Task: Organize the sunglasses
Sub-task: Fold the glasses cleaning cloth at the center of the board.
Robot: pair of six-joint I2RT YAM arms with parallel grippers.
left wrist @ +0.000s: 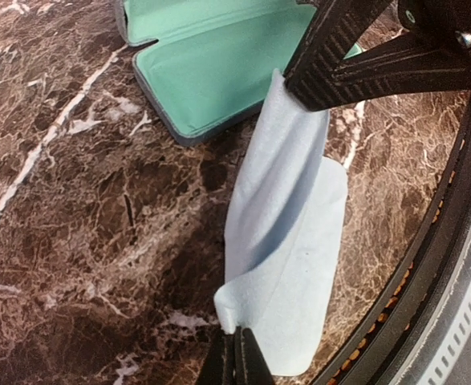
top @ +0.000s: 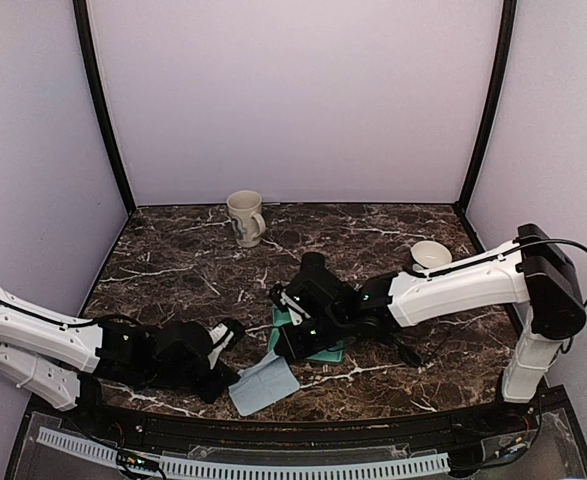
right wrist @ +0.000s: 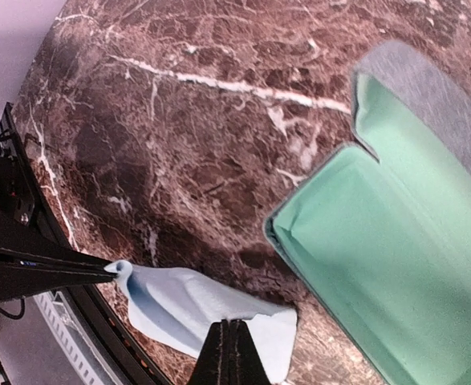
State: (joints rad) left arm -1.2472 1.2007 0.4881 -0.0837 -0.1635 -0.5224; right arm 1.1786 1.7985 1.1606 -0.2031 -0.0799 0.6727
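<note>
Lens cloth [left wrist: 287, 241] spans betw. both tools: L gripper [left wrist: 236, 341] pinches one corner, R gripper [right wrist: 231, 333] the opp. end, and the cloth sags over the table [top: 173, 265] betw. them. From L gripper: R gripper is ahead & a bit right. Glasses case [left wrist: 219, 72] is ahead-left, lying open on the table just past the cloth. Table's near rim is close on the right. From R gripper: L gripper is off to the left, case ahead-right, near the tips but apart. Mug [top: 245, 217] stands far beyond both tools, by the back wall. Bowl [top: 431, 254] sits well behind R gripper, beside its arm.
</note>
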